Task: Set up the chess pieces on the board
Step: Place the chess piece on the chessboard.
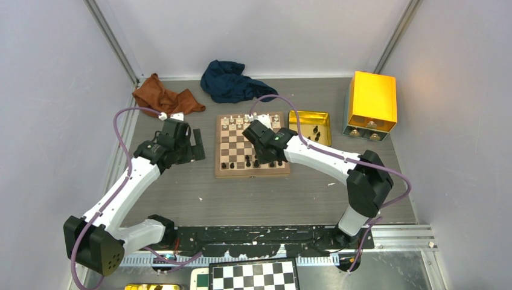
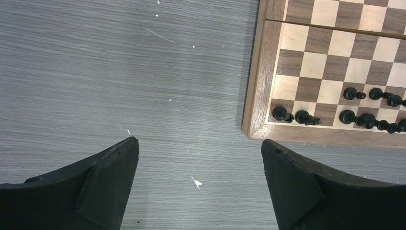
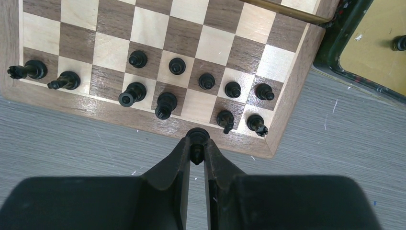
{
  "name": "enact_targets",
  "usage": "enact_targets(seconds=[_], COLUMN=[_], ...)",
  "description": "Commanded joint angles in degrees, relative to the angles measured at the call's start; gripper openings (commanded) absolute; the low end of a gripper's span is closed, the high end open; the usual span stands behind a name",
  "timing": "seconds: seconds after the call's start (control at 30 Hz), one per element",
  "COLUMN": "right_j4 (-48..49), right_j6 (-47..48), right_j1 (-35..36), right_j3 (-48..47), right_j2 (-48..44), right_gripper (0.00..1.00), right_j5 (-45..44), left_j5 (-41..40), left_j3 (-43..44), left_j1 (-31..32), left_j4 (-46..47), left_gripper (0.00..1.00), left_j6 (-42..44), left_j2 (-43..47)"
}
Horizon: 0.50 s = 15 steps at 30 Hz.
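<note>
Left arm [image 1: 124, 193] stretches forward from its base. Left gripper [image 2: 198, 143] points down, jaws wide apart, nothing between them. Right arm [image 1: 320, 158] bends at the elbow, forearm angling leftward. Right gripper [image 3: 197, 143] points down, fingers pinched narrow on a black chess piece [image 3: 197, 152].

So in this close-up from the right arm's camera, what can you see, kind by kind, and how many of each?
Black chess pieces: 13 (11 on the board, 1 pinched in the jaws, 1 in the tray)
Wooden board: 1
Gold tray: 1
Total: 15
</note>
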<state>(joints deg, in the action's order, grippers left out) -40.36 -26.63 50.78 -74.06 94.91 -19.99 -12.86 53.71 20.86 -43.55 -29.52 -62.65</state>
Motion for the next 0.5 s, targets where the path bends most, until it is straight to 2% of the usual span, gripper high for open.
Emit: enact_targets(seconds=[0.0, 0.47], right_j4=[2.95, 4.62], right_j6=[-0.56, 0.16], right_j1=[0.19, -0.04], right_j3=[-0.21, 0.58], right_j2=[0.22, 2.73], right_gripper=[0.01, 0.01], right_j5=[0.86, 1.48], left_j5=[-0.15, -0.14], left_j3=[-0.10, -0.01], left_j1=[-0.30, -0.30], left_j4=[1.11, 1.19], left_gripper=[1.00, 1.00], left_j6=[-0.02, -0.12], left_j2=[0.65, -0.01])
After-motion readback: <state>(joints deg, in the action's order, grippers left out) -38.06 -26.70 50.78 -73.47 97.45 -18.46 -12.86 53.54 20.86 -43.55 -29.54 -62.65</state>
